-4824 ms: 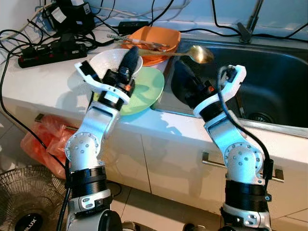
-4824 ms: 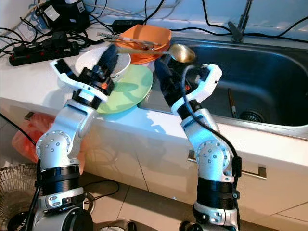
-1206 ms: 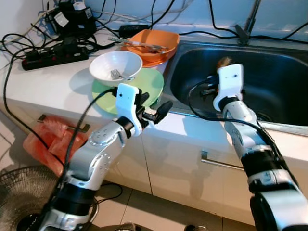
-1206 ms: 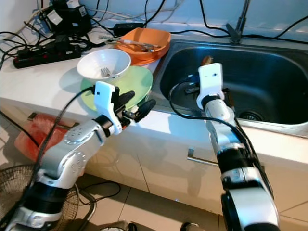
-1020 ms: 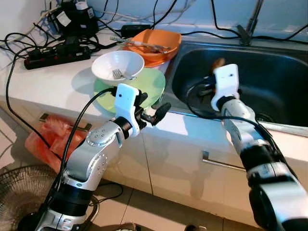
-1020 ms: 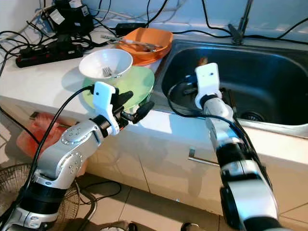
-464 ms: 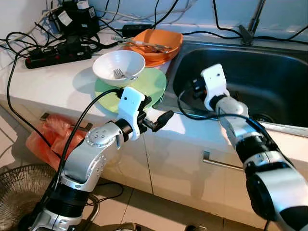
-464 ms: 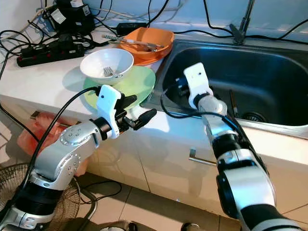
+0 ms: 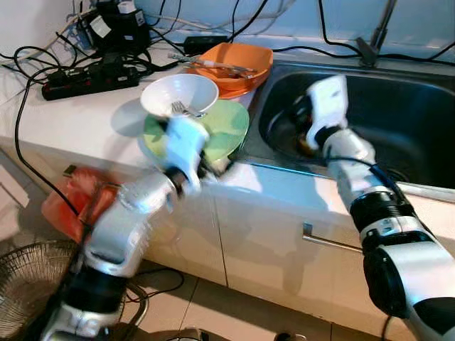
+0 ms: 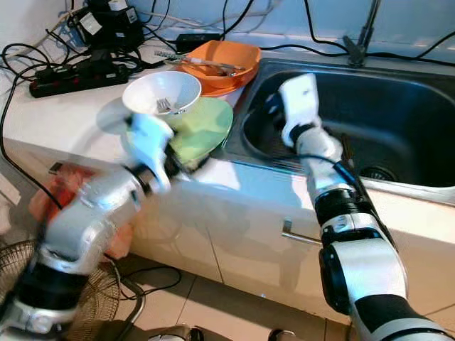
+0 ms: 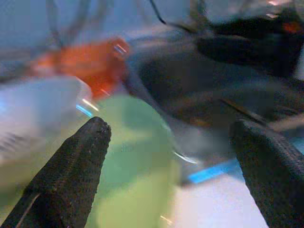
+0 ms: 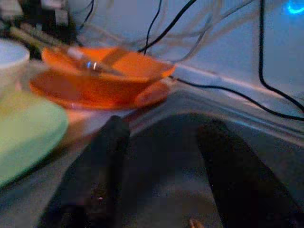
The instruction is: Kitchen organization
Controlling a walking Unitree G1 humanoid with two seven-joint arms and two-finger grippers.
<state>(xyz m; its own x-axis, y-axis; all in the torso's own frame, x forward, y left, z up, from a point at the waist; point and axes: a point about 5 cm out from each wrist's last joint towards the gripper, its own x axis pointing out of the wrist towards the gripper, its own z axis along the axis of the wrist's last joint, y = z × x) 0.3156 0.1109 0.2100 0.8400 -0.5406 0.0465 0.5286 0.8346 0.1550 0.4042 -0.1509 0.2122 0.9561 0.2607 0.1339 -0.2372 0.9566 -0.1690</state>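
Best to slow the blurred left gripper, fingers spread wide and empty, before closing on the green plate by the tabletop's sink-side edge; keep the white bowl steady, since it sits on that plate with a fork inside. Right gripper released too, over the sink. Orange bowl at the back edge, holding utensils

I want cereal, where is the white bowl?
The round white bowl sits on the green plate, on the counter left of the sink, before the orange bowl.
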